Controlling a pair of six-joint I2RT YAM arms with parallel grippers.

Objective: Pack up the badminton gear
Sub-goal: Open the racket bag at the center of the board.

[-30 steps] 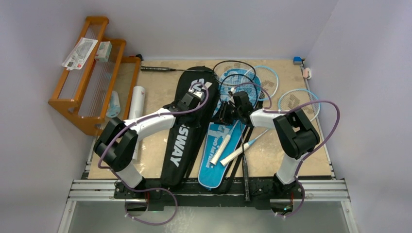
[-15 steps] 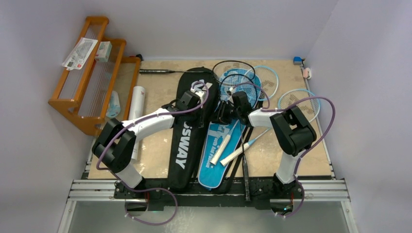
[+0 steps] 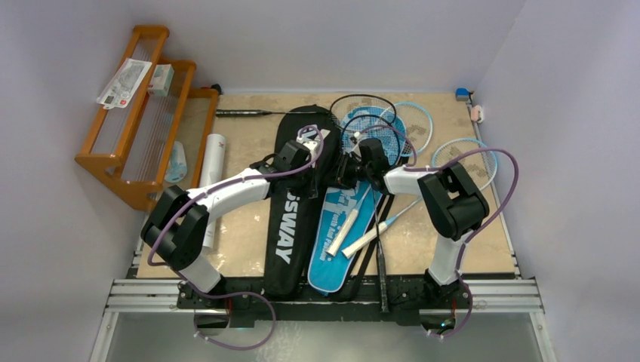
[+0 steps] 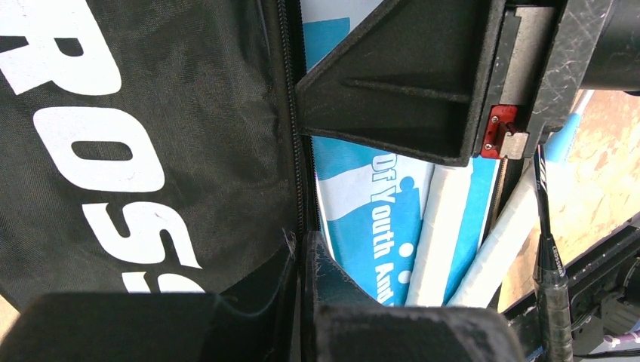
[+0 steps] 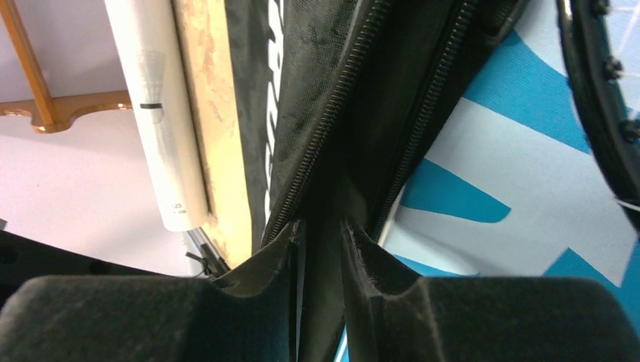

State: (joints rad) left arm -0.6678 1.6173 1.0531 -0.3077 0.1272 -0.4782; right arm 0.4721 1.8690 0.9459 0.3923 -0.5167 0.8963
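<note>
Nearest me, at the bottom middle of the overhead view, the black cover (image 3: 281,241) and the blue cover (image 3: 337,249) lie side by side on the table (image 3: 241,226). Two white racket handles (image 3: 349,226) rest on the blue one. Mid-frame, the left gripper (image 4: 302,253) is clenched on the black cover's zipper edge, and the right gripper (image 5: 321,234) pinches that cover's zippered fabric too. The white tube (image 3: 212,162) lies left of it. Farther back are a black racket (image 3: 245,111) and, upper right, light-blue rackets (image 3: 453,158).

Right pincer (image 3: 343,172) has slid left onto black cover (image 3: 290,226)
</note>
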